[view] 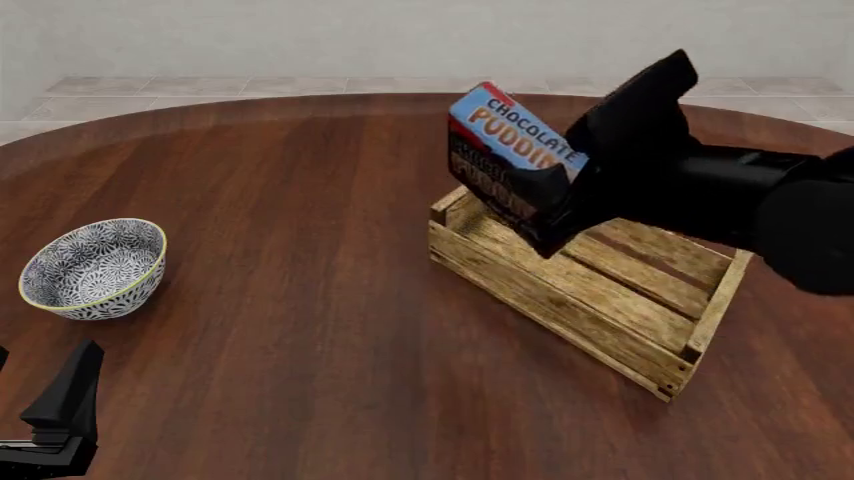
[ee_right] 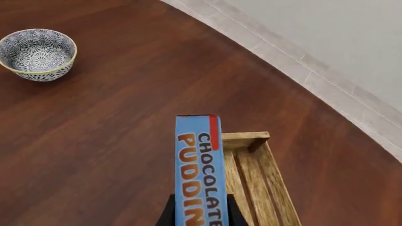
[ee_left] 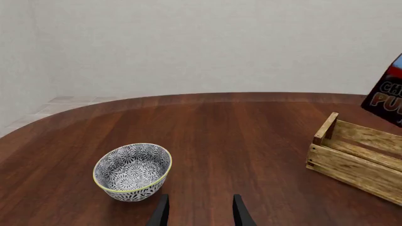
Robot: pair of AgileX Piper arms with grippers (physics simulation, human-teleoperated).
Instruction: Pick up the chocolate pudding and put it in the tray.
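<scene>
The right gripper (view: 567,195) gripped the chocolate pudding (view: 514,150) above the tray's (view: 561,300) far-left end; the left gripper (ee_left: 199,212) sat open near the bowl (view: 94,268).

Illumination is even and diffuse across all three views. The surface (view: 307,300) shows a soft sheen without glare. Shadows are faint. Rendering is sharp, undistorted at edges.

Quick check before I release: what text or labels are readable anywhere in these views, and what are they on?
"CHOCOLATE PUDDING": on the blue top of the chocolate pudding, held in the right gripper above the tray; cut off at the frame edge in both wrist views.
Darker side of the carton: print too blurred to read.
Bowl, tray, table: no text.
</scene>
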